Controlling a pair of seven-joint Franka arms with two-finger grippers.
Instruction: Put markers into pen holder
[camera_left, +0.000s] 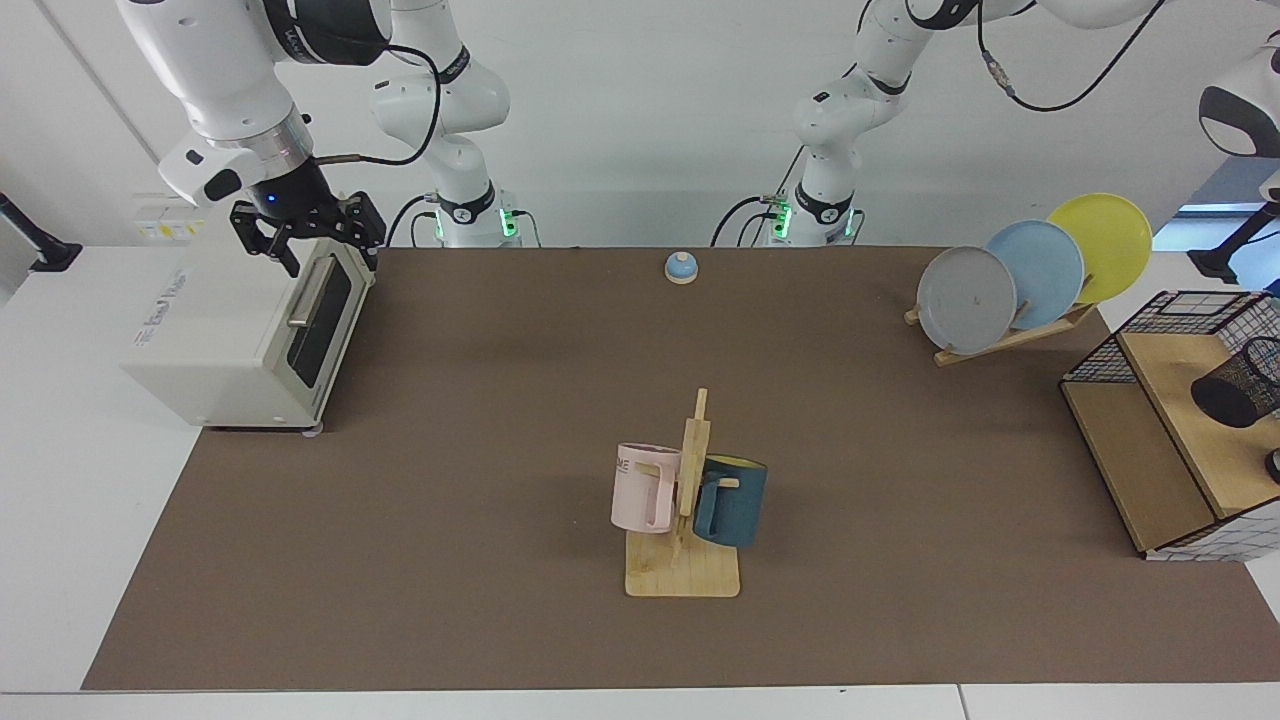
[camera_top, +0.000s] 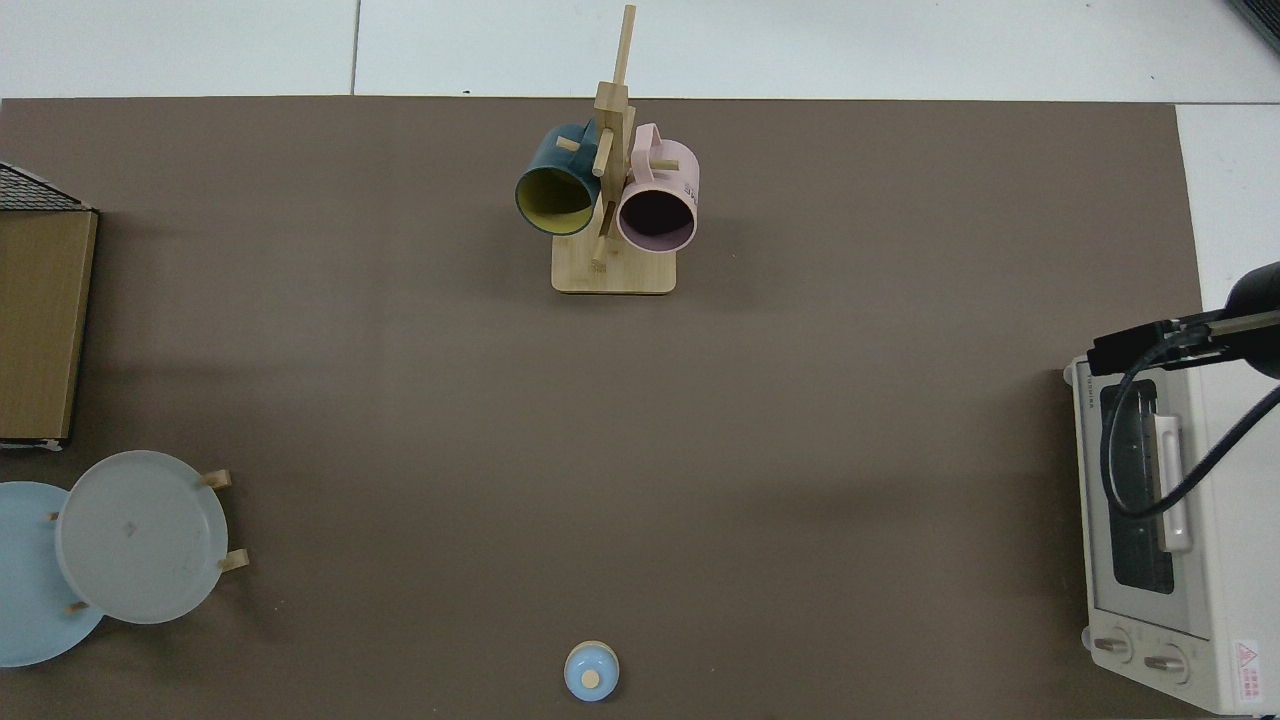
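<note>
Brown matting (camera_left: 480, 420) covers the table between white margins, with a white wall behind. Right gripper (camera_left: 308, 243) hangs over the top front edge of the toaster oven (camera_left: 240, 330), fingers spread apart and holding nothing. Left gripper is out of view; that arm reaches off past the upper corner on the rack side. Pen holder (camera_left: 1240, 382) sits on the wooden shelf (camera_left: 1190, 430) inside the wire basket (camera_left: 1180, 315), partly cut by the frame edge and apparently tilted; it is a black mesh cylinder, open-weave and light. No marker is visible in either view, so its exact place cannot be stated. Judgement: the task is at the carrying stage, with a marker most likely in the left gripper. Done well, the next step calls for the marker to be carried upright and lowered end-first through the centre of the holder's mouth, released only once well inside; a light mesh cup is liable to tip if its rim is struck. Other items: two glazed mugs on a wooden rack (camera_left: 685, 520), three smooth plates (camera_left: 1035, 272) on a slatted stand, a small blue bell (camera_left: 681, 267).
</note>
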